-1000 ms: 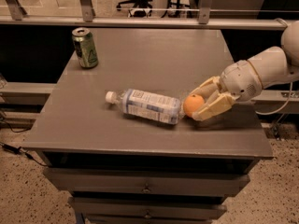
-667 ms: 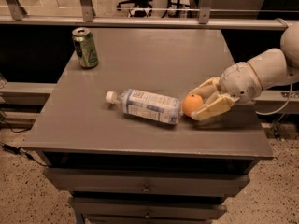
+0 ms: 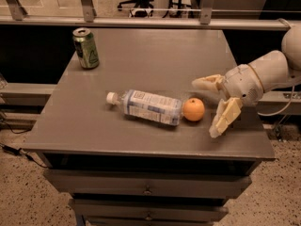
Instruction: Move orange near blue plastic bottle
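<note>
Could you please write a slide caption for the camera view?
Orange sits by the base of the toppled blue plastic bottle; the open gripper is just beside it.

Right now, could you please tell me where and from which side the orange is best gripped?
Take the orange across its round middle, coming from the side away from the blue plastic bottle. The bottle lies on its side with its base close against the orange, closing that side. The gripper is open just beyond the orange on the free side.
</note>
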`<act>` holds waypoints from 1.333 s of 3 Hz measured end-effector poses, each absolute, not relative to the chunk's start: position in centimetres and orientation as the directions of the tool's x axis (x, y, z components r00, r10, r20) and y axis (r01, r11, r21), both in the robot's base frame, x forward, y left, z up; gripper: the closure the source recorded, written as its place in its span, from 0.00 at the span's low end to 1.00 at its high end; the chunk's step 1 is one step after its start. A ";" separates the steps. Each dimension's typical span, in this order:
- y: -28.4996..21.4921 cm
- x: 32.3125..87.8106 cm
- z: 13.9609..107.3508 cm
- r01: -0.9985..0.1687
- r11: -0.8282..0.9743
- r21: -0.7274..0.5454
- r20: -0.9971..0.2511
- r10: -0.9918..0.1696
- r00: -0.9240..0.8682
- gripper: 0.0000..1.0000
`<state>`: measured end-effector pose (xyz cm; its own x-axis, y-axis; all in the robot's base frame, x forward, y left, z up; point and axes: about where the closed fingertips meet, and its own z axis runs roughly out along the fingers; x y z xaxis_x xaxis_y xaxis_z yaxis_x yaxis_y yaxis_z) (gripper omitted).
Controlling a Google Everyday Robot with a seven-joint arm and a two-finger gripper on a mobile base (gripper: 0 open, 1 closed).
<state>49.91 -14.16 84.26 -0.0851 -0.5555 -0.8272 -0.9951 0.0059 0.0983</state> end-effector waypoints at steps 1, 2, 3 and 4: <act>-14.5 50.1 84.8 -0.996 0.012 0.088 -0.828 -0.555 -0.080 0.00; -16.0 50.8 87.6 -0.999 0.043 0.030 -0.836 -0.546 -0.048 0.00; -18.4 51.2 92.9 -0.991 0.098 -0.094 -0.844 -0.535 0.028 0.00; -21.6 50.9 98.2 -0.952 0.210 -0.221 -0.852 -0.517 0.084 0.00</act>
